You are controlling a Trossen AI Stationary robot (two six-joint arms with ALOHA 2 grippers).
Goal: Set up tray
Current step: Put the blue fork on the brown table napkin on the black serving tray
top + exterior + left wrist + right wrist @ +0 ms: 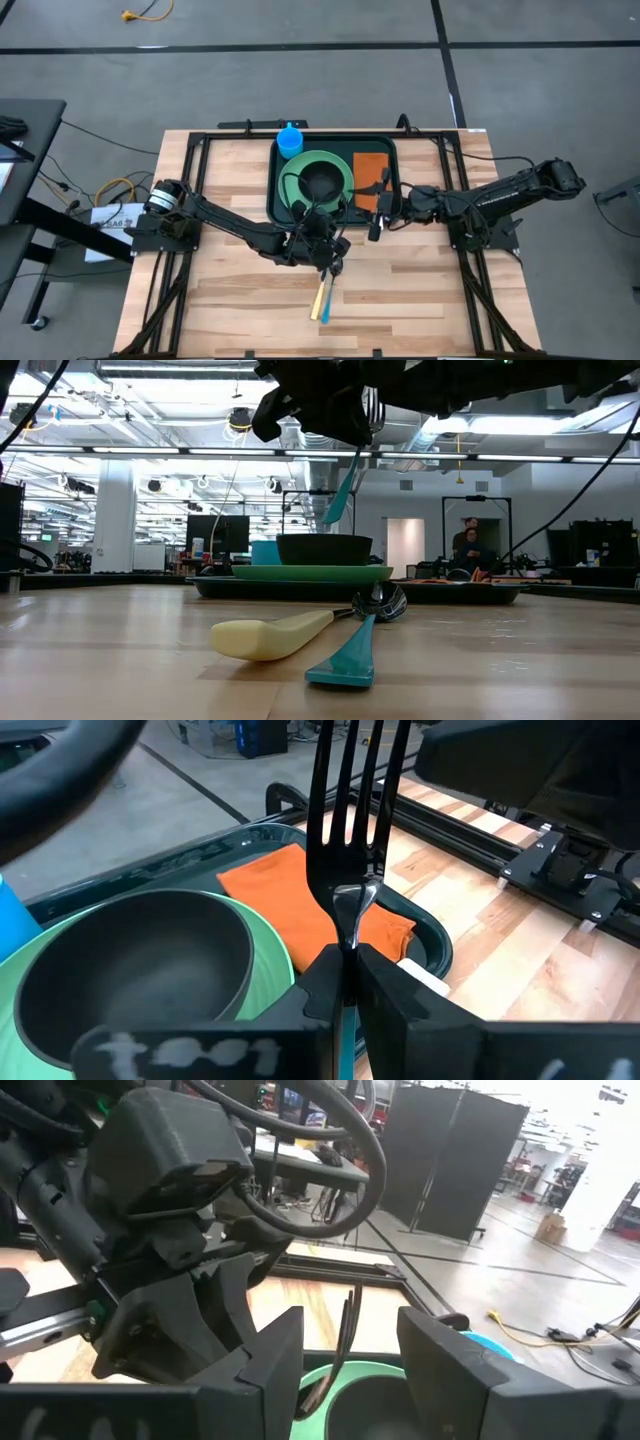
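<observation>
Teal-handled spoon (345, 655) near table's front edge (120, 700)

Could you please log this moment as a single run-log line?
left hand: shut on fork, above tray | right hand: open, facing fork | spoon, knife: on table

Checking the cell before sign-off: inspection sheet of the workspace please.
Surface: wooden table, bare around the tray.
Job's things: dark green tray holds a light-green plate with a dark bowl, a blue cup and an orange napkin.
Clutter: cream-handled knife and teal-handled utensil lie on the table in front of the tray.
Grippers: left gripper shut on a fork, tines up, near the tray's front edge; right gripper open, at the tray's right side, fingers either side of the fork.
Cables: yellow cable on the floor.
Surroundings: person far behind.
</observation>
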